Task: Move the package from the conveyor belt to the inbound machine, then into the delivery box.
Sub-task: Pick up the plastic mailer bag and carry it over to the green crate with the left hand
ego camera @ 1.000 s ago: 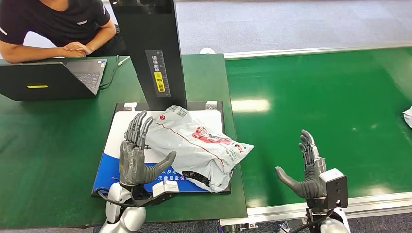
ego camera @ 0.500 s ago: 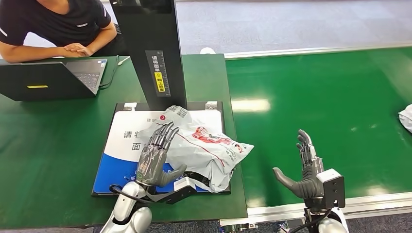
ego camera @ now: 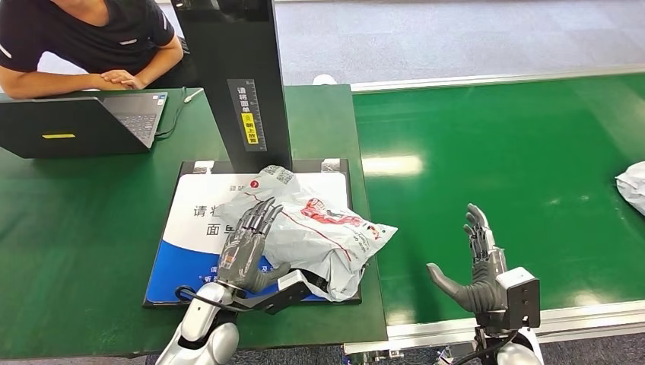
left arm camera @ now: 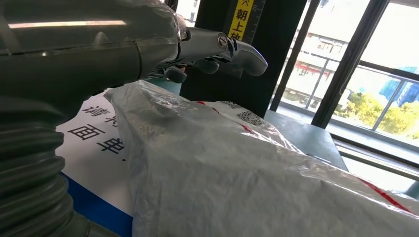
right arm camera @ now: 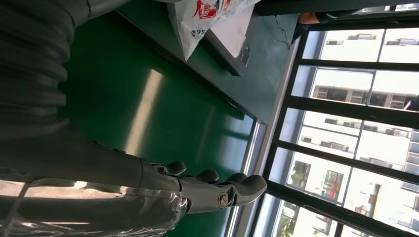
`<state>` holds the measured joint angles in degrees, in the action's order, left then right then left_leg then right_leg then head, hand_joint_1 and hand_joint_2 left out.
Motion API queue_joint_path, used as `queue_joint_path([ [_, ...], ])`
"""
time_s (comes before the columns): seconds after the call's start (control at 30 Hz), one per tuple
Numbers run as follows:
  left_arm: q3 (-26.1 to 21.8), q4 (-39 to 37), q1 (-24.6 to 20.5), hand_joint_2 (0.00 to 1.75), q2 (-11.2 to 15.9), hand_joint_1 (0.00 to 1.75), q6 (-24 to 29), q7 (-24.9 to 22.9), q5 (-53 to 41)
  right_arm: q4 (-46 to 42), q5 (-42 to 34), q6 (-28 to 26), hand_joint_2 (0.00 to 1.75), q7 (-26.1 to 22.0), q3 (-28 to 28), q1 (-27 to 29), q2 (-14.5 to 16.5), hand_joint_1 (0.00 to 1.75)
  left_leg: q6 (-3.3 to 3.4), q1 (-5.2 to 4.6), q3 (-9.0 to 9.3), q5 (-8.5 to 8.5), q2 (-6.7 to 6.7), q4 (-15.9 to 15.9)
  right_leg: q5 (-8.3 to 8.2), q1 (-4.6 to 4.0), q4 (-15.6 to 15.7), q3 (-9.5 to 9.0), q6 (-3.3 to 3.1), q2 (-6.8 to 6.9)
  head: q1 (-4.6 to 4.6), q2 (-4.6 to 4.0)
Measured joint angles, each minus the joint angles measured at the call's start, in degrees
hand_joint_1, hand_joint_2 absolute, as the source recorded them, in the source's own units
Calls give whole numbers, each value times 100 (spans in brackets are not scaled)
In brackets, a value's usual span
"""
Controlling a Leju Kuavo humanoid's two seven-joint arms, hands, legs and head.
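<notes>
A white plastic package (ego camera: pixel 323 228) with red print lies on the inbound machine's white and blue pad (ego camera: pixel 190 217), in front of its black column (ego camera: pixel 243 76). My left hand (ego camera: pixel 247 247) lies against the package's left edge, fingers stretched over the bag and thumb low at its near side, gripping nothing. In the left wrist view the fingers (left arm camera: pixel 217 47) reach out just above the crinkled package (left arm camera: pixel 257 173). My right hand (ego camera: pixel 478 266) hovers open above the near part of the green conveyor belt (ego camera: pixel 517 152), palm toward the package, holding nothing. In the right wrist view the package (right arm camera: pixel 207 15) is far from that hand (right arm camera: pixel 197 195).
A second white package (ego camera: pixel 633 186) lies at the belt's right edge. A laptop (ego camera: pixel 76 122) stands at the back left of the green table, with a seated person (ego camera: pixel 84 38) behind it. The belt's metal rail (ego camera: pixel 532 319) runs along the near side.
My left hand has come down and turned at the package's left edge. The second package has come further in at the belt's right edge. My right hand has barely moved.
</notes>
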<state>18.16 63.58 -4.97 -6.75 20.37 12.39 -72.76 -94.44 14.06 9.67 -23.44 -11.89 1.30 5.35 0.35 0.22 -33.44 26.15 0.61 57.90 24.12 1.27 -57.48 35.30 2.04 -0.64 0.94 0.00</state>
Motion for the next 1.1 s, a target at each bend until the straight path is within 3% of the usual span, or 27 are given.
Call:
queue_joint_path([
  [0.2,-5,-175,-44,175,5,5,-43,-42,0,0,15,60,175,-5,-36,48,43,0,0,0,-1,0,0,0,0,0,0,0,0,0,0,0],
  [0.33,-26,-281,-56,175,10,167,-196,-75,13,-8,47,71,175,-7,-37,73,63,0,0,0,-1,1,0,0,0,0,0,0,0,0,-1,0],
  [0.37,-36,-307,-58,175,10,173,-236,-84,23,-11,61,72,175,-6,-37,79,72,0,0,0,0,0,0,0,0,0,0,0,0,0,-1,0],
  [0.93,-188,-389,-69,175,6,175,-263,56,268,-152,184,73,175,-1,-56,181,216,0,0,0,1,0,0,0,0,0,0,-1,0,0,0,0],
  [1.1,-315,-383,-54,175,7,175,362,219,469,-167,207,79,175,9,-79,181,223,0,0,0,1,0,1,0,0,0,0,0,0,-2,0,0],
])
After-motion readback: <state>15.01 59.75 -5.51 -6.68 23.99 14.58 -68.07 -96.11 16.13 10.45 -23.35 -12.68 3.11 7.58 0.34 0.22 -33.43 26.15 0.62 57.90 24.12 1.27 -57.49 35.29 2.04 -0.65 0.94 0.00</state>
